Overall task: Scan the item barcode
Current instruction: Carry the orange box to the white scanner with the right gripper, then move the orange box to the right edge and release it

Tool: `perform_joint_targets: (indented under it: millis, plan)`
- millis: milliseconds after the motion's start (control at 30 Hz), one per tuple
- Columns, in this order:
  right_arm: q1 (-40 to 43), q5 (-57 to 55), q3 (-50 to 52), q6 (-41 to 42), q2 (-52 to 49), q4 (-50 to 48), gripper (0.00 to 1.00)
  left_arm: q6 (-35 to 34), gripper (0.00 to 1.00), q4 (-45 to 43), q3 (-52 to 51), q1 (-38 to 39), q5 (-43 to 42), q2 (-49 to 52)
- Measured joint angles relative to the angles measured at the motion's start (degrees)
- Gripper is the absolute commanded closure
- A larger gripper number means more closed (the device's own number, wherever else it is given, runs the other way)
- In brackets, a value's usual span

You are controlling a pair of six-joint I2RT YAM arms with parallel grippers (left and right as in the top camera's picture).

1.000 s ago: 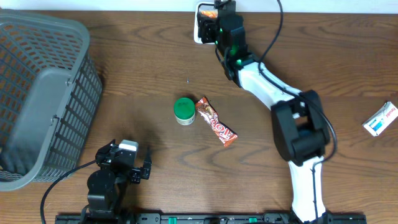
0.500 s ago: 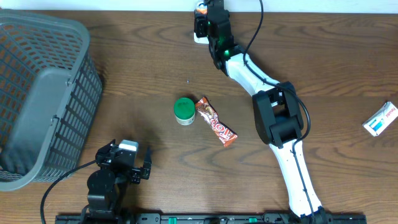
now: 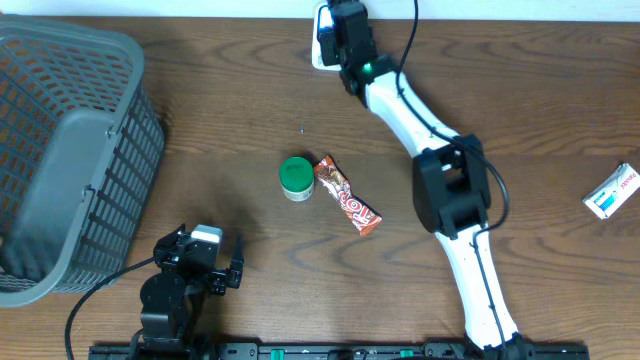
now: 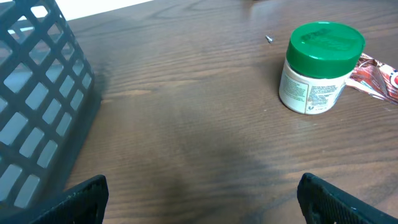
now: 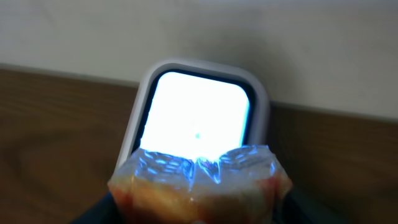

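Fingers first: your right fingers (image 5: 99, 213) are clamped on an orange packet (image 5: 199, 186). Only their dark edges show, at the bottom corners of the wrist view on either side of it. The packet's crimped top edge sits right in front of the scanner (image 5: 198, 118) and covers the lower rim of its window. Whether the two touch, I cannot tell. The window glows bright white and throws blue light across the crinkled film. The print on the packet is too blurred to read.

The scanner sits at the far edge of the bench (image 3: 200, 100), close by the pale wall (image 5: 199, 31). From overhead, your right arm (image 3: 440, 190) stretches all the way out to it. The wrist is over the scanner, so the packet is hidden in that view.

Over to the left, your left fingers (image 4: 81, 202) are spread wide with nothing between them, above bare wood near the front edge. Ahead of them a white jar (image 4: 317, 65) with a green lid stands upright. Just beside it on its right a red-brown bar (image 3: 348, 195) lies flat, angled toward the near right. A grey basket (image 3: 60, 150) fills the left end of the bench, near your left arm (image 3: 170, 300) but apart from it. A small white-and-blue box (image 3: 612, 192) lies well apart at the right edge.
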State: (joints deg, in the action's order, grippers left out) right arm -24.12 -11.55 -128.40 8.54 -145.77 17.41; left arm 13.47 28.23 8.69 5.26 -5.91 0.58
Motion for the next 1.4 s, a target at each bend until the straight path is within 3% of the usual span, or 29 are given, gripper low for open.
perform_joint_targets:
  millis: [167, 333, 433, 500, 767, 900, 933, 967, 1000, 1033, 1200, 1400]
  plan:
    - [0.55, -1.73, -0.57, -0.39, 12.39, 23.23, 0.62, 0.00, 0.02, 0.04, 0.00, 0.00, 0.00, 0.00]
    - [3.76, -5.79, -3.45, 0.66, 27.39, 43.12, 0.61, 0.00, 0.02, 0.04, 0.00, 0.00, 0.00, 0.00]
    - [12.94, -9.05, -5.35, 3.65, 33.64, 56.28, 0.61, 0.00, 0.02, 0.04, 0.00, 0.00, 0.00, 0.00]
    - [18.38, -10.03, -5.03, 5.16, 33.48, 59.23, 0.60, 0.00, 0.02, 0.04, 0.00, 0.00, 0.00, 0.00]
    - [44.15, -9.25, 9.49, 10.49, 23.67, 52.74, 0.55, 0.00, 0.02, 0.04, 0.00, 0.00, 0.00, 0.00]
    - [52.81, -6.49, 17.53, 11.41, 21.79, 48.02, 0.53, 0.00, 0.02, 0.07, 0.00, 0.00, 0.00, 0.00]
    - [54.38, -5.25, 18.80, 11.47, 21.75, 47.23, 0.47, 0.00, 0.02, 0.07, 0.00, 0.00, 0.00, 0.00]
    - [55.89, -3.65, 19.76, 11.61, 21.70, 46.69, 0.29, 0.00, 0.02, 0.07, 0.00, 0.00, 0.00, 0.00]
    - [57.11, -1.55, 20.17, 11.65, 21.70, 46.42, 0.06, 0.00, 0.02, 0.07, 0.00, 0.00, 0.00, 0.00]
    - [58.31, 0.72, 20.20, 11.72, 21.68, 46.31, 0.01, 0.00, 0.02, 0.07, 0.00, 0.00, 0.00, 0.00]
    - [59.80, 10.40, 13.62, 11.34, 21.73, 52.17, 0.01, 0.00, 0.02, 0.04, 0.00, 0.00, 0.00, 0.00]
    - [54.47, 18.71, 5.90, 10.71, 25.29, 59.49, 0.01, 0.00, 0.02, 0.07, 0.00, 0.00, 0.00, 0.00]
